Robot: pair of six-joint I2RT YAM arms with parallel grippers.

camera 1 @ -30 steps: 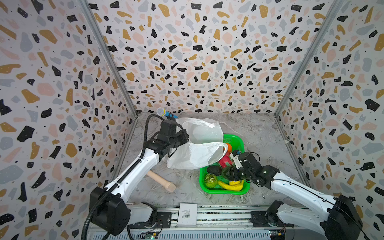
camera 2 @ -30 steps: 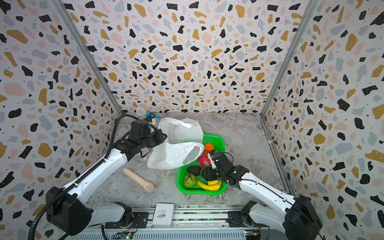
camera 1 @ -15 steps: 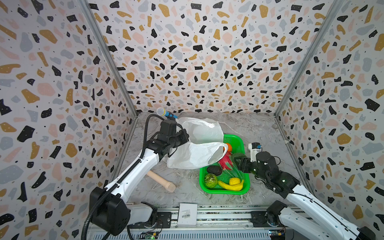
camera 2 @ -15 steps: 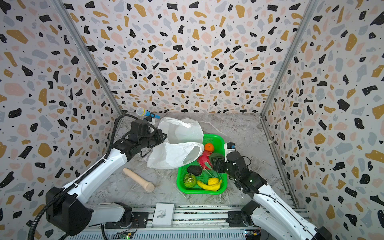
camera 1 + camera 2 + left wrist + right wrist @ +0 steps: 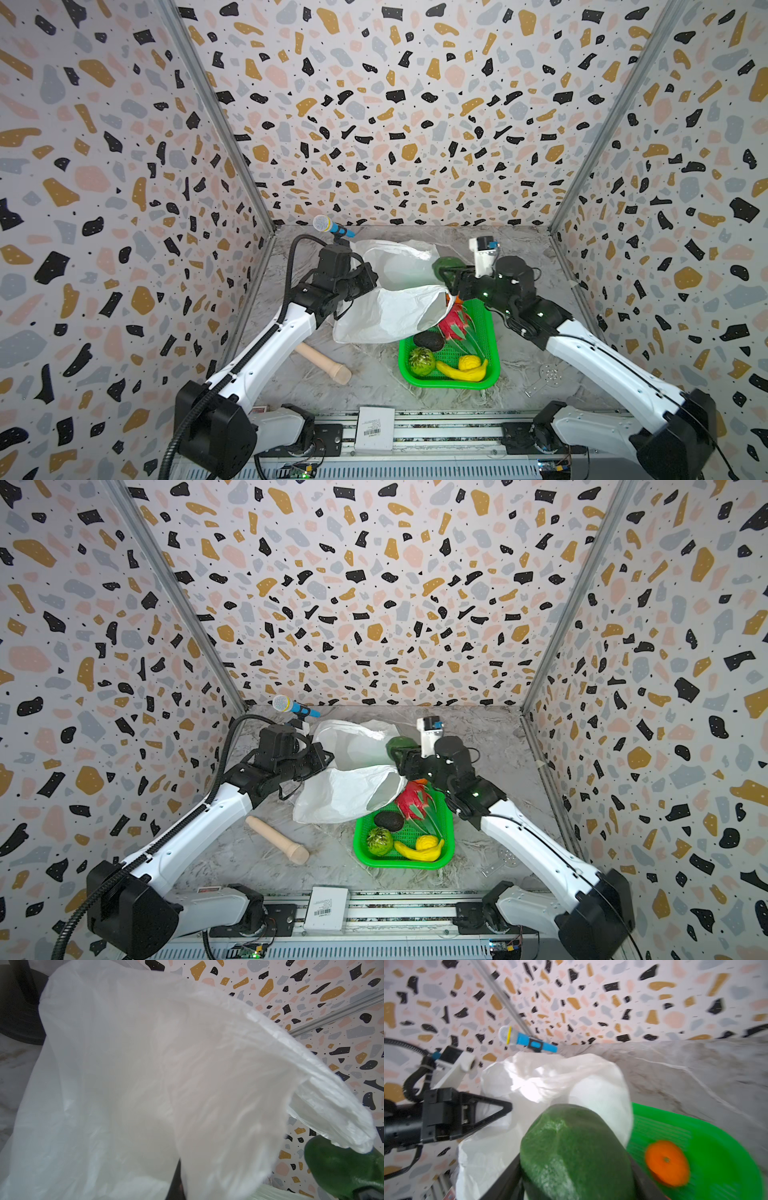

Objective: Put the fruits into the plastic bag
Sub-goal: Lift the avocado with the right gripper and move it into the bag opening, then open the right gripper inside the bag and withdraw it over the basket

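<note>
The white plastic bag [image 5: 395, 307] hangs from my left gripper [image 5: 371, 277], which is shut on its upper edge; the bag's mouth faces right. My right gripper [image 5: 446, 270] is shut on the round green fruit [image 5: 444, 263], held in the air at the bag's mouth, above the basket's far end. In the green basket [image 5: 489, 332] lie the red-pink dragon fruit [image 5: 453, 322], dark avocado [image 5: 430, 340], bumpy green fruit [image 5: 420, 360], banana [image 5: 459, 372] and small yellow piece [image 5: 467, 361]. The orange [image 5: 667, 1162] sits at its far end, half hidden in both top views.
A beige wooden cylinder [image 5: 324, 361] lies on the marble floor left of the basket. A blue toy microphone [image 5: 332, 226] rests at the back left corner. A white box [image 5: 376, 422] sits on the front rail. Terrazzo walls close three sides.
My right gripper has risen out of the basket with the round green fruit and moved back to the bag's mouth. The left arm and bag have stayed put.
</note>
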